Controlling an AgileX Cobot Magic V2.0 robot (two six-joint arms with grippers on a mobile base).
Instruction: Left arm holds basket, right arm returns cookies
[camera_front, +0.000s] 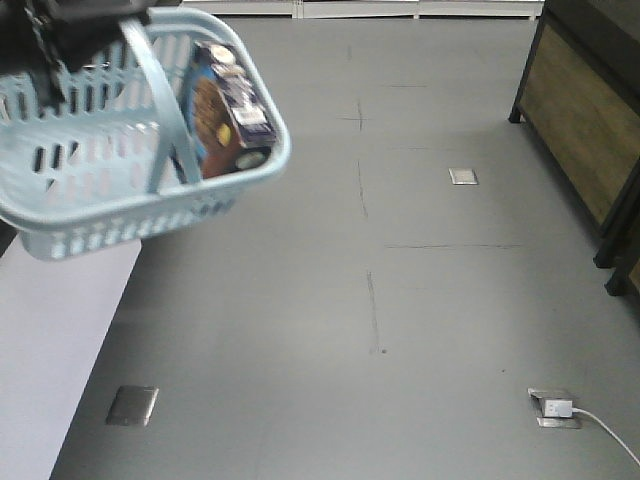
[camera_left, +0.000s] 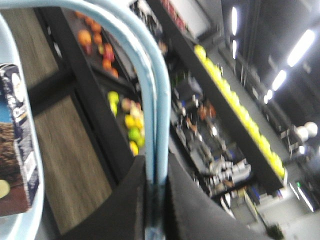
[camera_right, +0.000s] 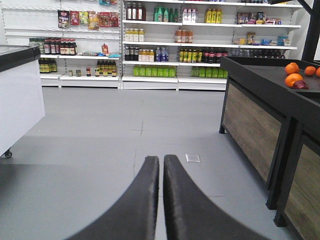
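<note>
Hanging closest to the front camera, the basket (camera_front: 110, 225) tilts clear of the floor (camera_front: 400, 300) under the left arm (camera_front: 75, 30), carried high, I take it, for easy reaching. The cookies (camera_front: 228, 110) lean inside against its right wall. Through the left wrist, the left gripper (camera_left: 156, 172) is clamped on both hoop handles (camera_left: 150, 90), pinched together between its fingers to bear the load. Through the right wrist, the right gripper (camera_right: 161, 165) has its fingers pressed together on nothing, facing the shelves (camera_right: 165, 50). I judge the box already picked.
</note>
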